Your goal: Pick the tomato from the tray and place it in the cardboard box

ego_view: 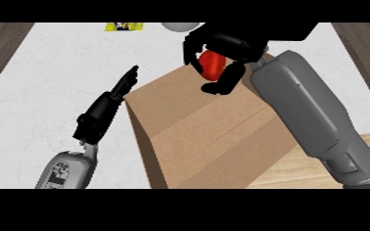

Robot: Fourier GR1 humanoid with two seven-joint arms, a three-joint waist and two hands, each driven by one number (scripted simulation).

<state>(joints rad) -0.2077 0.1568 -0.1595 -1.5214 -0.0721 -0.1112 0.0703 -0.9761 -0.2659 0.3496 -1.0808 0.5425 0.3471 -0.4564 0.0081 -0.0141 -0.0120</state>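
Tomato (211, 63): clamped in the right robot hand, held above the far edge of the cardboard box (209, 137), apparently not touching it.
Right robot hand (233, 44): fingers and thumb curled round the tomato, hiding much of it.
Left robot hand (108, 106): fingers straight and together, holding nothing, just beside the box's far left corner.
Step in hand: carrying the tomato over the box; the release looks not yet due.
Doing it well: bring the hand nearer, over the box's middle, then lower it and only then uncurl, so the tomato cannot roll onto the worktop (57, 63).
Long axis: the visible red part looks longer than wide, running far to near.
Stem end: cannot tell.
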